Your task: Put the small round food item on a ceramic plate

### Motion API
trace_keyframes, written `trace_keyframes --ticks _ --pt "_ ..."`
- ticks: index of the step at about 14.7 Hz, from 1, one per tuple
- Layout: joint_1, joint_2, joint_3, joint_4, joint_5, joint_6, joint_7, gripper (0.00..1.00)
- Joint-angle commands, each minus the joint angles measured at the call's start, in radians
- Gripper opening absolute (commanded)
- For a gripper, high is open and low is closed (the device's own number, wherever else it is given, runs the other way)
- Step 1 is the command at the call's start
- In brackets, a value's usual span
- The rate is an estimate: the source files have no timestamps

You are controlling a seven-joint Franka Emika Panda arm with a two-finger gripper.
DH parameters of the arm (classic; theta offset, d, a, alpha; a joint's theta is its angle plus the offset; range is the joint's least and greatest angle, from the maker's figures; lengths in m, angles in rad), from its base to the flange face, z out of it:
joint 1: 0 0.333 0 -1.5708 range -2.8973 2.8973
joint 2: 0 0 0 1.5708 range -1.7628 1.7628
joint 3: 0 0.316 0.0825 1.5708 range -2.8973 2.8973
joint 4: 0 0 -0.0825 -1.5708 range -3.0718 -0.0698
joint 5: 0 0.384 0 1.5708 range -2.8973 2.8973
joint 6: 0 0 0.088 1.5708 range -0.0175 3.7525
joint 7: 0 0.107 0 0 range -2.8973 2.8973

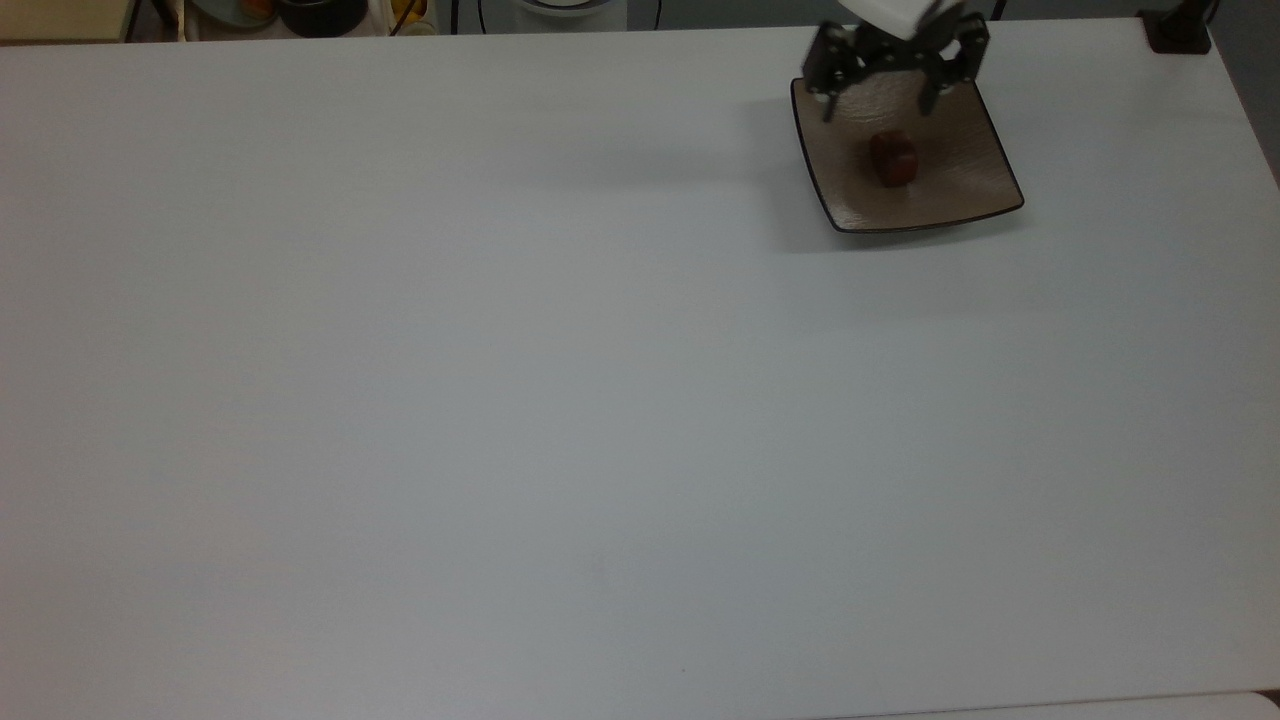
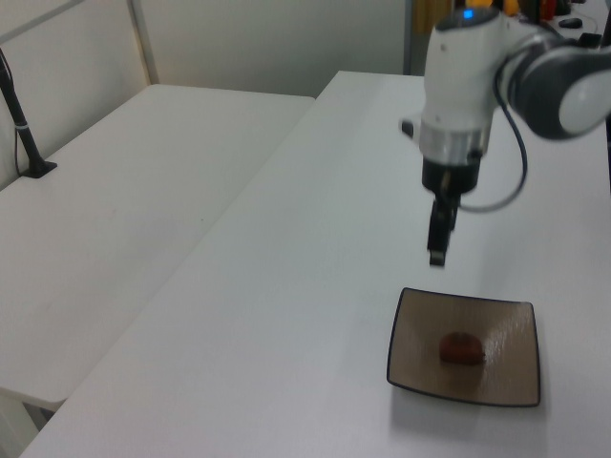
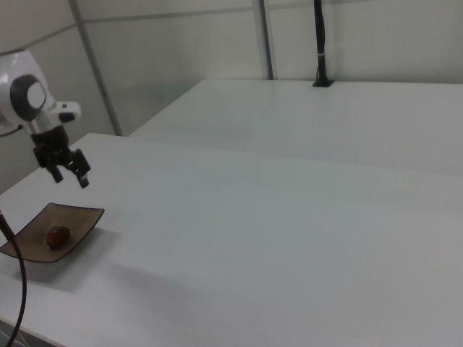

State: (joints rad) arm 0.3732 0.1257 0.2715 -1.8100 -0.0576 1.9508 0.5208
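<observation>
The small round food item [image 1: 892, 158] is lying in the shallow centre of the ceramic plate [image 1: 960, 190] — sitting free, nothing touching it, so I'm judging the placement itself as done. The dip in the middle is probably keeping the stubby lump from rolling toward the upturned corners. The plate is resting flat on the white table [image 1: 500, 400], near the far edge in the top view.

My gripper [image 1: 882, 72] is hanging well above the plate, over its far side in the top view, apart from both plate and food. Fingers are spread wide, one fingertip [image 1: 826, 95] on each side with a clear gap between — holding nothing, touching nothing. In the left view the gripper [image 2: 437, 239] is pointing straight down, clear of the plate's rim.

I'm judging what's left is only to back the arm away.
</observation>
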Motion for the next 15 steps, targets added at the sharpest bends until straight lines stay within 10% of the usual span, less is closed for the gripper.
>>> trace_keyframes --ticks 1,10,15 --pt "-0.019 -0.055 -0.081 0.093 0.019 -0.157 0.018 1.00" --pt "-0.054 -0.187 -0.310 0.120 0.038 -0.320 -0.001 1.00" --pt "-0.198 -0.213 -0.325 0.115 0.082 -0.306 -0.236 1.00"
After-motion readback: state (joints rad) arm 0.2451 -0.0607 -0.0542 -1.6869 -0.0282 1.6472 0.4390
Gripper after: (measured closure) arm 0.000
